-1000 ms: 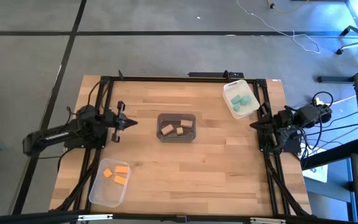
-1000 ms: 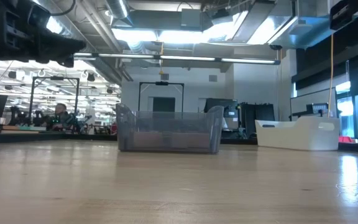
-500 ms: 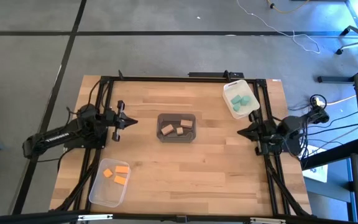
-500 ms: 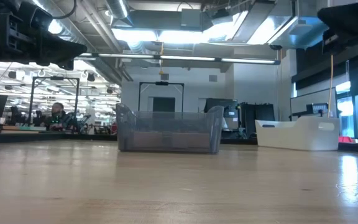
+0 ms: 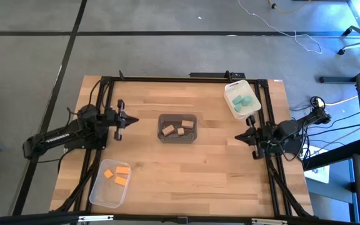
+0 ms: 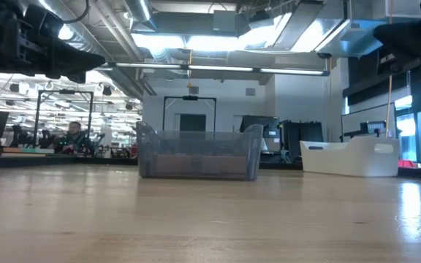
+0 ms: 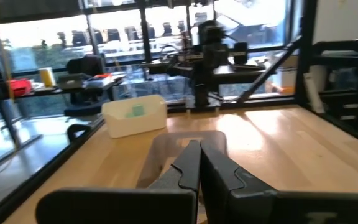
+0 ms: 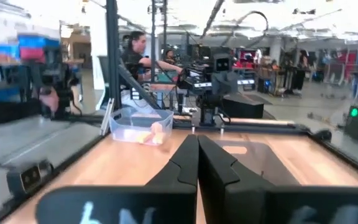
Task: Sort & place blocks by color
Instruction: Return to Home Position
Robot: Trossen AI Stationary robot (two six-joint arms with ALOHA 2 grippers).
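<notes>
Tan blocks [image 5: 179,129] lie in the dark grey bin [image 5: 177,119] at the table's middle. Teal blocks [image 5: 242,101] sit in the white bin [image 5: 232,109] at the far right, and orange blocks [image 5: 119,175] in the clear bin [image 5: 105,194] at the near left. My left gripper [image 5: 134,120] hovers shut by the table's left side, pointing at the grey bin [image 7: 160,149]. My right gripper [image 5: 237,137] hovers shut by the right side, pointing left across the table. Neither holds anything. The fingers meet in both wrist views: left gripper [image 7: 199,149], right gripper [image 8: 197,142].
A black frame [image 5: 186,79] runs along the table's far edge and sides. Bare wood lies between the bins and across the near middle of the table [image 5: 192,181]. A person [image 8: 135,53] is in the room beyond the table.
My right gripper has come down and swung out from its base toward the table's left and near edges, staying shut. The blocks and bins have kept still.
</notes>
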